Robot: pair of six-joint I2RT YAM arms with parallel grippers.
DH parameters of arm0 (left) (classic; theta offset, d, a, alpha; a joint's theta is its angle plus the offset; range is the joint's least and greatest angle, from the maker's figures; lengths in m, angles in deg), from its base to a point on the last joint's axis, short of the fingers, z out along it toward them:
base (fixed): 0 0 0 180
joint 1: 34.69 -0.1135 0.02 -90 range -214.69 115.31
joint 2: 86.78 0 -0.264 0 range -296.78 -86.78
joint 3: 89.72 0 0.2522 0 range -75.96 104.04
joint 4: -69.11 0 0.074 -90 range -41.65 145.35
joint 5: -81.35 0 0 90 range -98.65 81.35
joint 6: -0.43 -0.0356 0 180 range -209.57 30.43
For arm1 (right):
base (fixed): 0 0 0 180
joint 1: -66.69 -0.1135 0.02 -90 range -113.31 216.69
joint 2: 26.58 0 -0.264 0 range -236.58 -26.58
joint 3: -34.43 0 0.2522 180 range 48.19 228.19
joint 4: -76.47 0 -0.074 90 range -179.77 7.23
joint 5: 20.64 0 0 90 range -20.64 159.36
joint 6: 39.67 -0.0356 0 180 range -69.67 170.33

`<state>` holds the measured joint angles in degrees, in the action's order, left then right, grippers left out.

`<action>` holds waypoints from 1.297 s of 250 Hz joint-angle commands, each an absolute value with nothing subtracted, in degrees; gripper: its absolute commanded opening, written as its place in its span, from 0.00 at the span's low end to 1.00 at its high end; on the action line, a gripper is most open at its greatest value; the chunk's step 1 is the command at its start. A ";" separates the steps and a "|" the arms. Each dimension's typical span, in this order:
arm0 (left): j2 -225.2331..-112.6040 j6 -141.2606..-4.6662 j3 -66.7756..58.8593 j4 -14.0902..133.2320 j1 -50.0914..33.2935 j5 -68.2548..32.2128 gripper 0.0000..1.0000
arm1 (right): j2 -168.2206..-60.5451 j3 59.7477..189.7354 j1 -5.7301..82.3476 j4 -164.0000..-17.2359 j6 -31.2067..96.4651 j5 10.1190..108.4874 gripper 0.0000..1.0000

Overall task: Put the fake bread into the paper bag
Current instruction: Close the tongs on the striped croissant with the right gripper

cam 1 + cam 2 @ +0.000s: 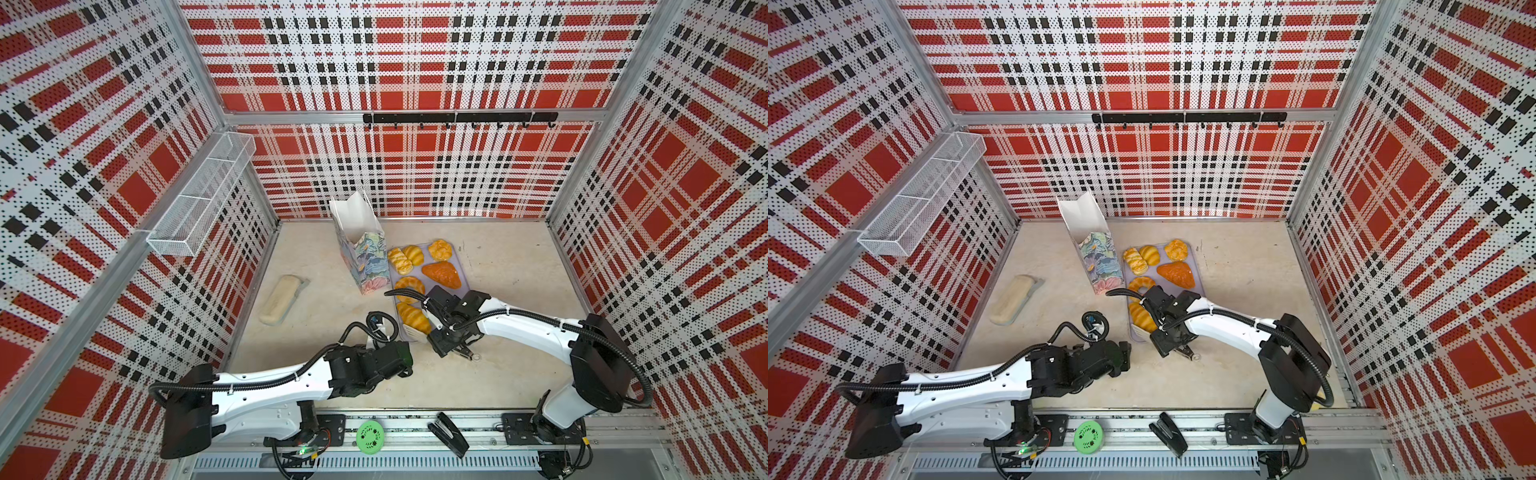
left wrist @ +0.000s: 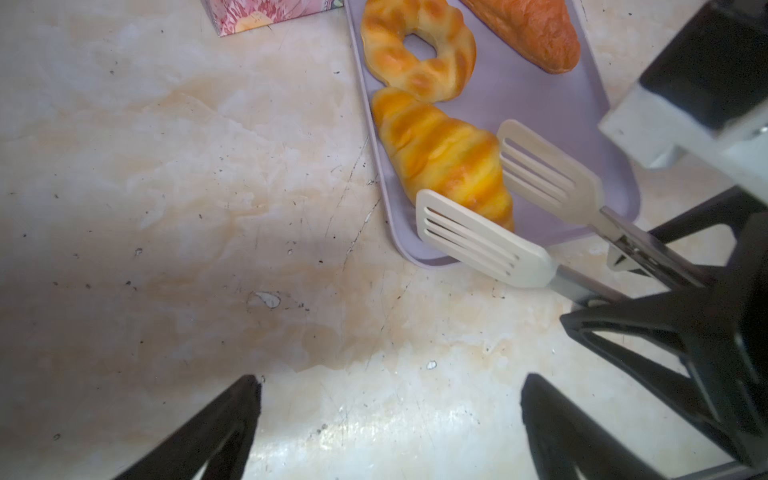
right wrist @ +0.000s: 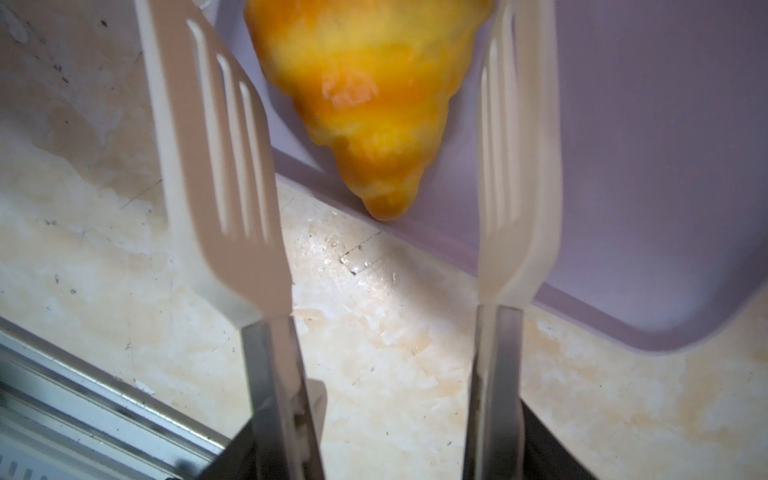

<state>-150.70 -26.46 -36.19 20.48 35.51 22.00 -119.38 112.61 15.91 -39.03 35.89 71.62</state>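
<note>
paper bag (image 1: pixel 365 259): stands upright on the table (image 1: pixel 507 299) toward the back, just beside the left edge of the tray (image 2: pixel 519 95). Mouth open upward, white lining showing, floral print on the outside.
fake bread (image 1: pixel 441 274): six pieces in view, all lying on the tray.
far row: braided roll (image 1: pixel 399 260), small croissant (image 1: pixel 414 254) and round bun (image 1: pixel 439 249).
middle row: ring doughnut (image 1: pixel 409 286) next to the bag's base, with the orange-brown triangular piece (image 1: pixel 1177 274) to its right.
near croissant (image 2: pixel 440 158): lies at the near end of the tray, touching the ring doughnut. Its tapered end points at the tray's near rim.
tongs (image 2: pixel 482 237): metal arms with two slotted cream heads, spread apart, one on each side of the near croissant's tapered end. In the right wrist view a gap shows on both sides at the tip. Contact further up cannot be told.
right gripper (image 1: pixel 446 338): fingers pinch the arms of the tongs, which point toward the bag over the tray's near end.
left gripper (image 2: pixel 390 386): fingers spread wide with nothing between them, over bare table near the tray's near-left corner.
beige block (image 1: pixel 279 301): lies on the left side of the table, well apart from the bag.
front rail: carries a green disc (image 1: pixel 370 434) and a black stapler (image 1: pixel 449 434).
</note>
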 commanded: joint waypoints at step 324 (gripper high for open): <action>-146.86 -29.50 -38.52 26.15 36.29 23.68 0.99 | -118.28 114.73 16.05 -42.11 38.08 71.52 0.38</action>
